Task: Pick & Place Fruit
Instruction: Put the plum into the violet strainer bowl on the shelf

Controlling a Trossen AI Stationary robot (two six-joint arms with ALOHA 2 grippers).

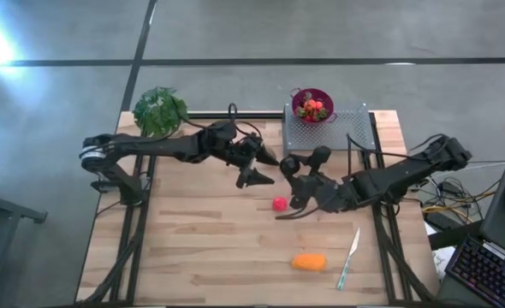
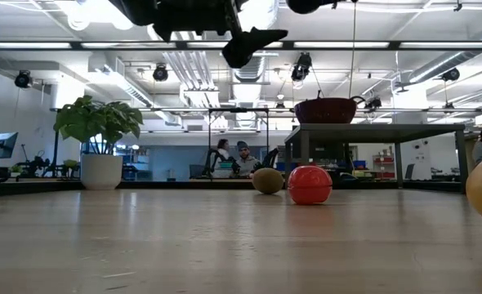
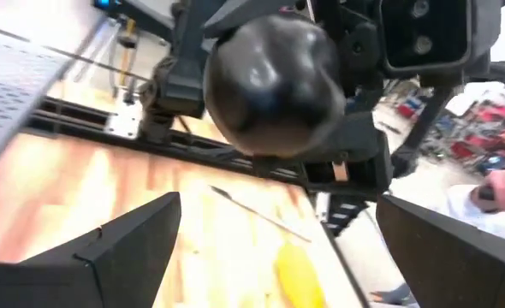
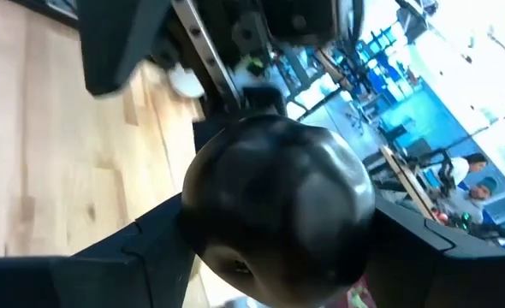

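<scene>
My right gripper [image 1: 297,171] is shut on a dark round plum [image 4: 278,205], held in the air over the middle of the table. The plum fills the right wrist view, and it shows from the other side in the left wrist view [image 3: 274,85]. My left gripper [image 1: 263,168] is open and faces the plum from the table's left side. Its fingers are spread wide and stay short of the plum. A pink-red ball [image 1: 279,204] and an oblong orange piece [image 1: 310,262] rest on the table. In the low view a brown kiwi [image 2: 267,180] lies just behind the ball [image 2: 310,184]. My right gripper pinches the plum between its two fingers [image 4: 141,248], one on each side of its round body [image 4: 203,218]. The fingers come at it from the table's right side. The plum is lifted clear of the table.
A magenta bowl [image 1: 312,105] with strawberries stands on a perforated metal rack [image 1: 347,128] at the far edge. A green plant [image 1: 160,109] sits at the far left corner. A slim pale knife [image 1: 349,257] lies near the orange piece. Bare wood lies to the near left. People sit in the room behind.
</scene>
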